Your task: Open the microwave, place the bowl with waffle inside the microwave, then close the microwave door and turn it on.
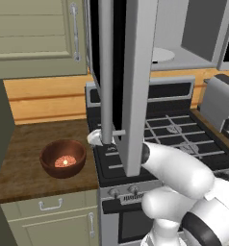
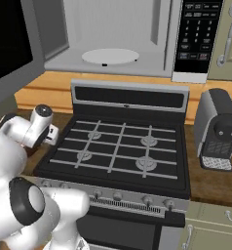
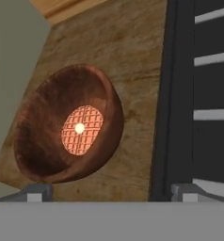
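On the wooden counter [image 1: 25, 158], left of the black gas stove [image 1: 184, 139], sits the small reddish-brown bowl with waffle [image 1: 63, 158]; my claw [image 3: 111, 192] hovers near it, tips spread and empty; I judge an off-centre pinch could tip it; to the right, the swung-open silver-framed microwave door [image 1: 135, 72] hangs close over my arm and could clip the lift toward the grey microwave [image 2: 113, 44].

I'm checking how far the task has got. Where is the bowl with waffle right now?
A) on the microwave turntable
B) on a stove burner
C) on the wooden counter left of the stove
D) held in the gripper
C: the bowl with waffle sits on the wooden counter, left of the stove.
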Robot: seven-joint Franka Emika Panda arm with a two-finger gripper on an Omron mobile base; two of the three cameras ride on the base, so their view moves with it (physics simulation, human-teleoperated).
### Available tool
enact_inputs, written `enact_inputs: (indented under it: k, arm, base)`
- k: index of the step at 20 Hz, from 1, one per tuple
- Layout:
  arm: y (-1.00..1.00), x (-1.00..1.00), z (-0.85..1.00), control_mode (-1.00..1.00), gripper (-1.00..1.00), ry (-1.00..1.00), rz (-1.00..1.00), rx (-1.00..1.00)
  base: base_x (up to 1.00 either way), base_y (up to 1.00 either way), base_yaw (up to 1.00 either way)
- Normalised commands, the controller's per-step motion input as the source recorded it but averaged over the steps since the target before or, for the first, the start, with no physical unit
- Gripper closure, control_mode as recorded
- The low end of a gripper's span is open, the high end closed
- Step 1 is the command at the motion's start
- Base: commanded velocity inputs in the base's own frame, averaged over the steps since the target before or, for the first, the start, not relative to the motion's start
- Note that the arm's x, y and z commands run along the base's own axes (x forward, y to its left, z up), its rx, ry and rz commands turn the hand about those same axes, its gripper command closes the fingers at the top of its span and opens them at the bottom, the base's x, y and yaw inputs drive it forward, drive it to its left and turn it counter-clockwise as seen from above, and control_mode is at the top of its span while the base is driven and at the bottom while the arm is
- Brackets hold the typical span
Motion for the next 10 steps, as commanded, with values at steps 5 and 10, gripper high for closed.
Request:
enact_inputs:
  k: [5, 10]
  arm:
    - [0.57, 0.16, -0.05, -1.00, -1.00, 0.03, -0.10, -0.01]
    - [0.21, 0.20, -0.08, -1.00, -1.00, 0.04, -0.01, -0.01]
  base:
    - [0.00, 0.00, 0.00]
    - [0.00, 0.00, 0.00]
